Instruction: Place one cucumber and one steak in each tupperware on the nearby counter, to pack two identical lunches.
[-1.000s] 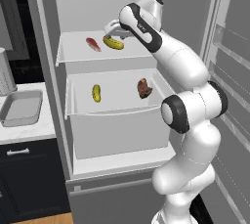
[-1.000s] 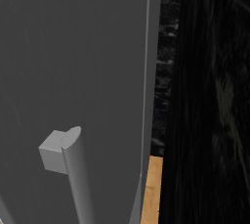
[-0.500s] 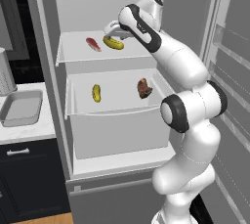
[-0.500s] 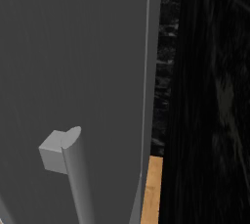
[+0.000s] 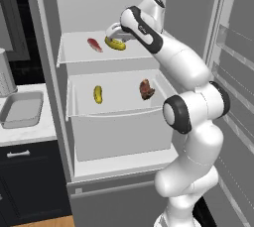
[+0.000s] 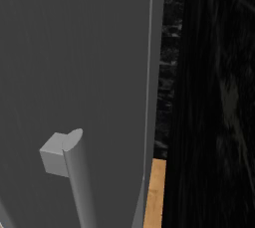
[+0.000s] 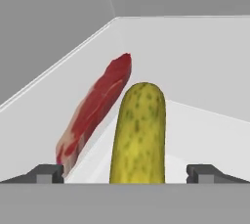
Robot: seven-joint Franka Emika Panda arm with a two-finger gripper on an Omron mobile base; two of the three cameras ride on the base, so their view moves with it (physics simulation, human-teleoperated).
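On the open fridge's upper shelf a yellow-green cucumber (image 5: pixel 115 44) lies beside a slim red-pink steak (image 5: pixel 94 44). My gripper (image 5: pixel 113 32) reaches in over that cucumber. In the hand view the cucumber (image 7: pixel 138 132) lies lengthwise between my two fingertips (image 7: pixel 47 173), which stand wide apart, so the gripper (image 7: pixel 126 174) is open around it, and the steak (image 7: pixel 95 112) leans just to its left. One shelf down lie a second cucumber (image 5: pixel 98 94) and a darker brown-red steak (image 5: pixel 146 89). A light-grey tupperware (image 5: pixel 22 110) sits on the white counter (image 5: pixel 30 133) at the left.
The fridge's inner door with its racks (image 5: pixel 238 72) stands open at the right, close to my arm. A metal pot (image 5: pixel 5 75) stands behind the tupperware. Navy cabinets (image 5: pixel 30 181) run under the counter. A grey door panel with a handle (image 6: pixel 74 172) stands close to the right base camera.
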